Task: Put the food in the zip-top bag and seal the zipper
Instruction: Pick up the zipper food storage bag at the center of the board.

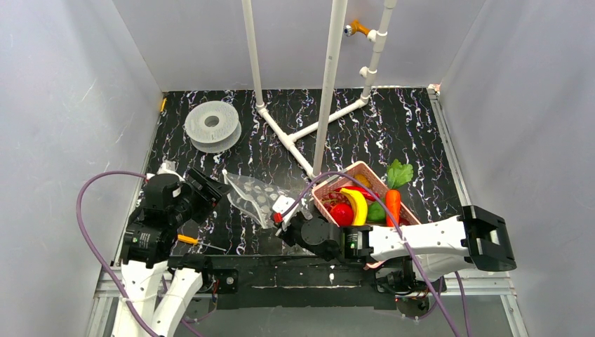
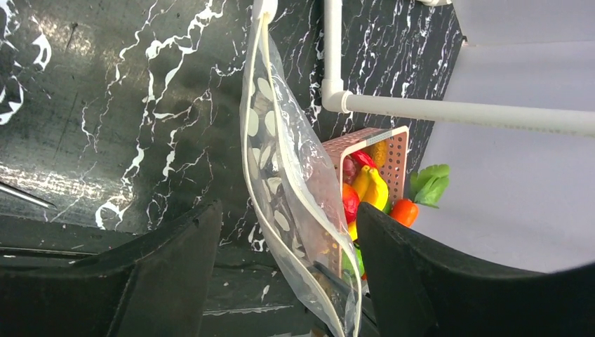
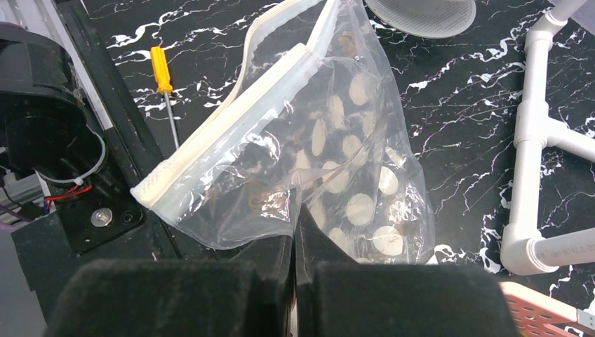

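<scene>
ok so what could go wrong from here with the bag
1. The right gripper pinches only a small fold of the floppy zip-top bag, so the plastic might slip free.
2. The left gripper stands open with the bag still beyond its fingertips; closing on both walls could clamp the mouth shut.
3. The food lies heaped in the pink basket, so picking one piece may knock another out.

My gripper [image 3: 294, 235] is closed, its two black fingers pressed together on the lower edge of the zip-top bag [image 3: 351, 161]. The bag lies crumpled ahead of me, with white dots showing through the clear plastic. Its zipper [image 3: 231, 119] runs as a pale strip from lower left to upper right. A yellow-handled screwdriver [image 3: 162, 70] lies just beside it on the black marbled table [image 3: 456, 91]. White pipe [image 3: 531, 140] lies to my right.
</scene>
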You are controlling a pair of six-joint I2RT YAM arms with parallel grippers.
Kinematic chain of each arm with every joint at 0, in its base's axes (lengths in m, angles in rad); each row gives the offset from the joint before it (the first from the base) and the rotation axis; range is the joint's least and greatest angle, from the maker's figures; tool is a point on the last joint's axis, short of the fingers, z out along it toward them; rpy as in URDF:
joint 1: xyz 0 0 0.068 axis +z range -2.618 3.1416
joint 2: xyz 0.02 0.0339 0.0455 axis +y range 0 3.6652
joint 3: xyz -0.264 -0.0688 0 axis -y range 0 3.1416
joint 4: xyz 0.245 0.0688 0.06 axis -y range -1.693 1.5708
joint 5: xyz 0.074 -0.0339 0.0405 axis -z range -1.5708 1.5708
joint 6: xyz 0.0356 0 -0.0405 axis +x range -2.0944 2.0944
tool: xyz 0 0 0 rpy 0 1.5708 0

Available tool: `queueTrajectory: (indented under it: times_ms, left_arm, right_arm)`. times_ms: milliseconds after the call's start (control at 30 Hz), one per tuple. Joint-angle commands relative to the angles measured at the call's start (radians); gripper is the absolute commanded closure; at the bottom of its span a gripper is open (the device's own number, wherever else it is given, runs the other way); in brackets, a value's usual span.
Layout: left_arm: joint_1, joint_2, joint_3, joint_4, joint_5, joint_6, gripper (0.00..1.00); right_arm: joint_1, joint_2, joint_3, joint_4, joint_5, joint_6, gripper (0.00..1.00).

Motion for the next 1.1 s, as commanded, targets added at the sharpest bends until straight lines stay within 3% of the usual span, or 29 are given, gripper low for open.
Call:
queueTrajectory:
  times_ms: [0,333,600,1000,1067]
  left_arm:
    - [-0.003,0.030,-0.039,0.011,0.009,-0.059,0.32]
    - [-0.003,0.031,-0.138,0.074,0.044,-0.177,0.65]
    - [-0.002,0.021,-0.178,0.061,0.056,-0.210,0.80]
    - [-0.002,0.045,-0.248,0.177,0.146,-0.248,0.85]
    - [-0.002,0.057,-0.233,0.185,0.145,-0.233,0.98]
  right_arm:
    - [-0.003,-0.044,-0.024,0.054,0.000,0.026,0.99]
    - [-0.003,-0.056,-0.031,0.049,-0.001,0.031,0.99]
    - [-0.003,-0.051,-0.020,0.053,0.000,0.031,0.99]
    - [-0.005,-0.024,0.008,0.058,-0.039,0.064,0.99]
    - [-0.010,-0.021,0.010,0.057,-0.052,0.113,0.97]
